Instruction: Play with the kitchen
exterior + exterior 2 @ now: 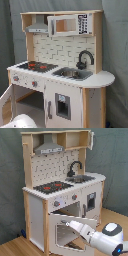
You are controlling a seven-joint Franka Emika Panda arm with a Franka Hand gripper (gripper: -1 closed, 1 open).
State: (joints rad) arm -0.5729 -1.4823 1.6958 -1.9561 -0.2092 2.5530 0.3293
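In the second exterior view, the white robot arm enters from the lower right, and its hand (71, 224) points toward the second exterior view's left. The hand tip sits at the top edge of the swung-open white oven door with a window (67, 230). Whether the hand is spread or pressed together cannot be determined.

The oven door belongs to the tall white and light-wood toy kitchen (55, 193), which stands on a wooden floor (12, 247) against a grey curtain backdrop (10, 178). Above the door are the round knobs (57, 203). The top surface carries the black-and-red stovetop (52, 187), with the black faucet (75, 167) and sink beside it. A grey hood (49, 148) hangs above the stovetop.

In the first exterior view, part of the white arm (22, 121) shows at the bottom edge.
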